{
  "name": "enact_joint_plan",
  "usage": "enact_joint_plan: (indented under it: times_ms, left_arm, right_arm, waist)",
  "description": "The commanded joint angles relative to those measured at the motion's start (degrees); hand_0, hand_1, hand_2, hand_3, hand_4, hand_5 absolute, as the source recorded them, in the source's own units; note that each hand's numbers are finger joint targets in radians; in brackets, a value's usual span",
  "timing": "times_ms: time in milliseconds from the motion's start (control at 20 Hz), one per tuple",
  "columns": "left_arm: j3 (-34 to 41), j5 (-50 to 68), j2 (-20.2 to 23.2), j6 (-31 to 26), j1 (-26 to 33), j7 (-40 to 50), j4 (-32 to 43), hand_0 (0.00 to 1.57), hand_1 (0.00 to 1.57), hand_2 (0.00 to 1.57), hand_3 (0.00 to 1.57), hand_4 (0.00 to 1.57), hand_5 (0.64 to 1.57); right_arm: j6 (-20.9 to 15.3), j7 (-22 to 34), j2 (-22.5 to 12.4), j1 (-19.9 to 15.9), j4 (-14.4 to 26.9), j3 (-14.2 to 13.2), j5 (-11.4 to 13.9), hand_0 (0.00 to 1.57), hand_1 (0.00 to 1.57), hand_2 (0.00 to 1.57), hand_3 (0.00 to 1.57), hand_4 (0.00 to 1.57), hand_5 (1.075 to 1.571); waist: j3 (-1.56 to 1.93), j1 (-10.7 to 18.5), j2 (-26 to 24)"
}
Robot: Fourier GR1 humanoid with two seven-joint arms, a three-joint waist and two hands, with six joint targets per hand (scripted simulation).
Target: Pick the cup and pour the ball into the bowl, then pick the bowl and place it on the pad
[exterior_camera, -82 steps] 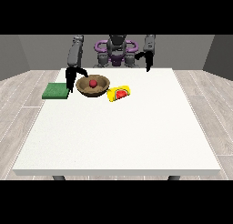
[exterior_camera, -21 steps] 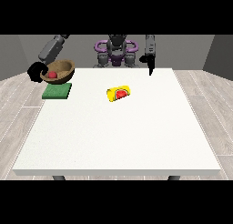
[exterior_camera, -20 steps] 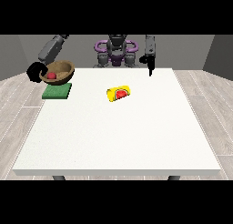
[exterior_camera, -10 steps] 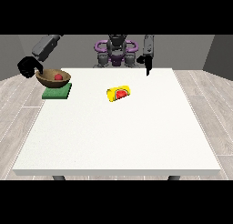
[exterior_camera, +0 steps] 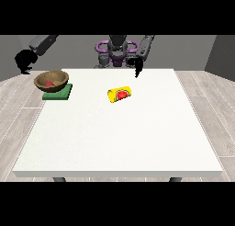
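White desk (exterior_camera: 119,138) takes up most of the view, with the robot (exterior_camera: 118,50) small at its far edge. Wood-plank floor (exterior_camera: 211,96) shows on both sides and a grey wall behind.

Green pad (exterior_camera: 61,94) lies flat at the desk's far corner on the view's left. Brown wooden bowl (exterior_camera: 51,80) sits upright on the pad, shifted toward the pad's left, so its rim overhangs the desk's left edge. Red ball (exterior_camera: 48,83) is inside the bowl.

Yellow cup (exterior_camera: 120,93) lies on its side near the middle of the desk's far half, well apart from the bowl and pad; its side faces the camera and has a red print on it.

Hand at the view's left (exterior_camera: 24,61) is raised off the desk, up and left of the bowl, clear of it and past the desk's edge. It holds nothing. It reads as a dark clump, so whether its fingers are open or closed cannot be told.

Hand at the view's right (exterior_camera: 137,67) hangs over the far edge of the desk, near the robot's torso, up and right of the cup and apart from it. Its fingers (exterior_camera: 136,73) point down, straight or relaxed, so open, with nothing in them.
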Motion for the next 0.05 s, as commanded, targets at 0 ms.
enact_joint_plan:
  times_ms: [0]
  left_arm:
    - [-4.5, 4.5, -0.1, 6.1, -0.4, -3.6, 4.4, 0.00, 0.00, 0.00, 0.00, 1.22, 1.340]
  right_arm:
    - [3.0, -0.2, -0.3, 0.6, -1.3, 0.3, -0.4, 0.00, 0.00, 0.58, 0.75, 0.71, 1.075]
  waist:
    - [-0.01, -2.0, -0.1]
